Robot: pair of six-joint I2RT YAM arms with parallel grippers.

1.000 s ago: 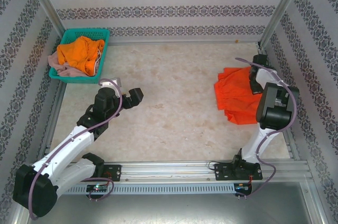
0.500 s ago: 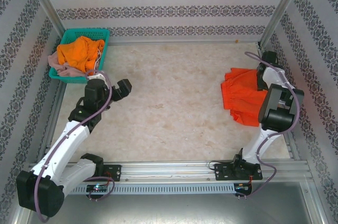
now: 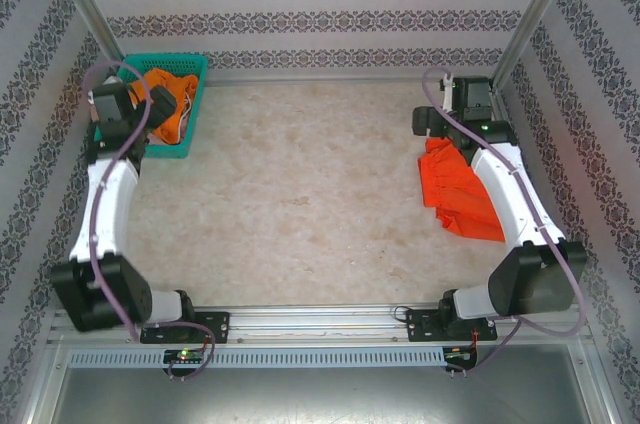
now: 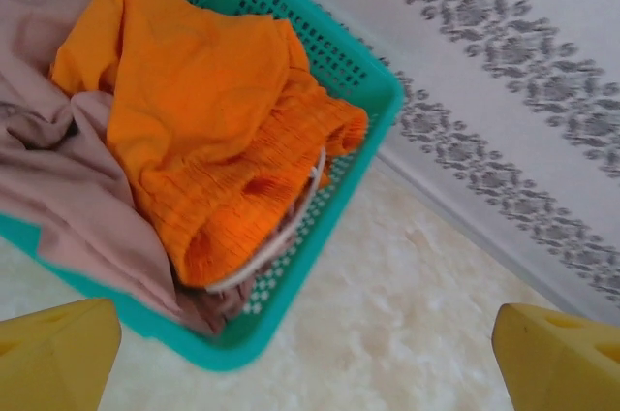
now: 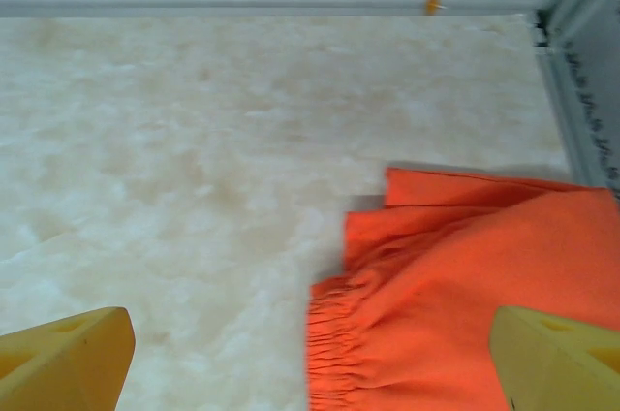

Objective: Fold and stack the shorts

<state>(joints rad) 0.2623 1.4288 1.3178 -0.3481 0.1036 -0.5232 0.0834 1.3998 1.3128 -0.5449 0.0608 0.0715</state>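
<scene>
- Left gripper (image 4: pixel 310 363): the yellow fingertips (image 4: pixel 53 353) are spread wide with nothing between them, above the near wall of the teal mesh basket (image 4: pixel 373 81).
- Left wrist view, basket contents: the bright orange shorts (image 4: pixel 213 110) lie on the dusty pink shorts (image 4: pixel 58 188), with a white drawstring (image 4: pixel 262 261) beneath the orange waistband.
- Right gripper (image 5: pixel 310 363): fingers apart and empty, over the gathered edge of the red-orange shorts (image 5: pixel 465 275).
- Top view: the red-orange shorts lie on the table (image 3: pixel 300 194) by its right edge, partly under the right arm and well apart from the basket.

L gripper (image 3: pixel 160 109) is hovering over teal basket (image 3: pixel 170 152) w/ orange shorts (image 3: pixel 180 79) | R gripper (image 3: pixel 422 124) is hanging just beside red-orange shorts (image 3: pixel 455 194) | those are lying on table (image 3: pixel 300 194), R side
</scene>
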